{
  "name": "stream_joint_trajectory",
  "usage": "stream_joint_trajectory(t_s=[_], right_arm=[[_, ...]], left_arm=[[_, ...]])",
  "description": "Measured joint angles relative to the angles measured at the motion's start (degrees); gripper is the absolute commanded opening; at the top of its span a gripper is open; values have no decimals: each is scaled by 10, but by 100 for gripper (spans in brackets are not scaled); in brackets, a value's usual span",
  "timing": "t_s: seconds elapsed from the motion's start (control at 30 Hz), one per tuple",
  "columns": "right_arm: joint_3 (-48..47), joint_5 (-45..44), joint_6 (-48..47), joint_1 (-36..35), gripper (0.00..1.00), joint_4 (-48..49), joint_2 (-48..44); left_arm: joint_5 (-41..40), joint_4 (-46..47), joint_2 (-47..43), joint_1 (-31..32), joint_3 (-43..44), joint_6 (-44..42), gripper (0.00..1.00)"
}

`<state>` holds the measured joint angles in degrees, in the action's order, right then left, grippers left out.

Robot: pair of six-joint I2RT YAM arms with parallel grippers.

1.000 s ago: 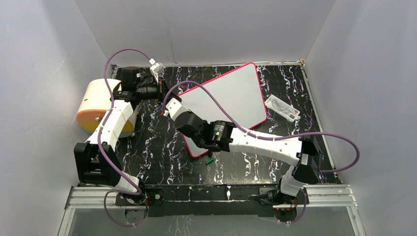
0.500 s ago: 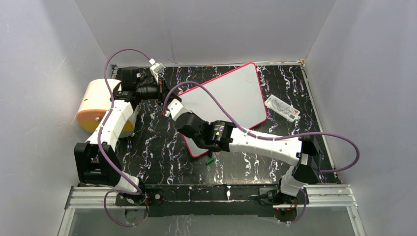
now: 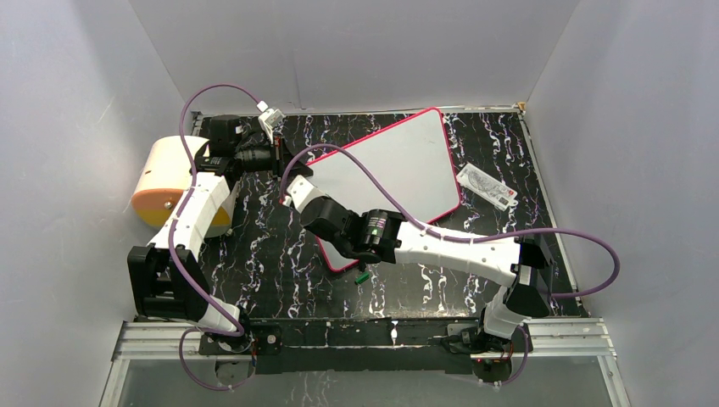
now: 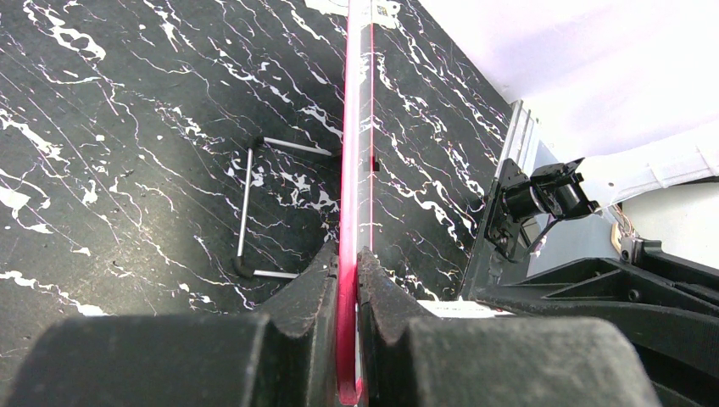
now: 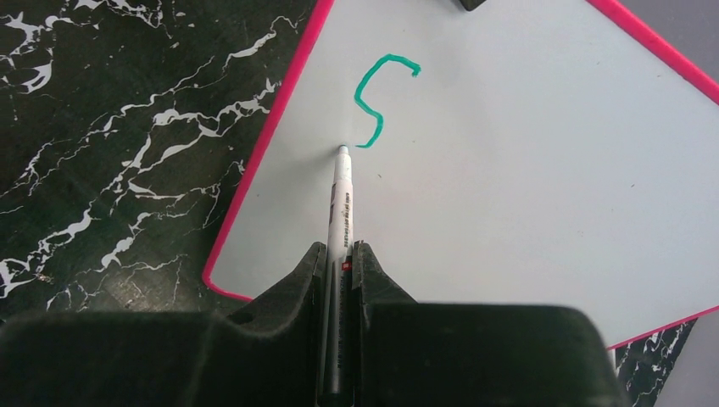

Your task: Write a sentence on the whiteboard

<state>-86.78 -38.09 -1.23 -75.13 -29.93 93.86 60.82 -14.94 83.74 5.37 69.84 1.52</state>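
The right gripper (image 5: 339,254) and its marker (image 5: 342,197) have edged slightly nearer across the whiteboard (image 3: 398,165). The forearm (image 3: 449,248) behind has shifted a little nearer with them.

Around you, plain pale grey walls (image 3: 365,51) on three sides, black tabletop (image 3: 280,263) veined with white, aluminium rail (image 3: 356,337) at your near edge, soft even light

Table (image 3: 271,254) layout
The whiteboard (image 3: 407,165) is sitting mid-table; packet (image 3: 487,186) lying right of it, roll (image 3: 165,180) left, small piece (image 3: 361,277) just before it.
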Motion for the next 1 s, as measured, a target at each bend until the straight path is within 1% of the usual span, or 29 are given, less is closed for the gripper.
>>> stream_joint_trajectory(t_s=[0.6, 1.0], right_arm=[[0, 9, 0, -3, 0, 38, 3], [0, 7, 12, -7, 0, 35, 10]], left_arm=[[0, 0, 0, 0, 0, 0, 0], [-2, 0, 0, 0, 0, 0, 0]])
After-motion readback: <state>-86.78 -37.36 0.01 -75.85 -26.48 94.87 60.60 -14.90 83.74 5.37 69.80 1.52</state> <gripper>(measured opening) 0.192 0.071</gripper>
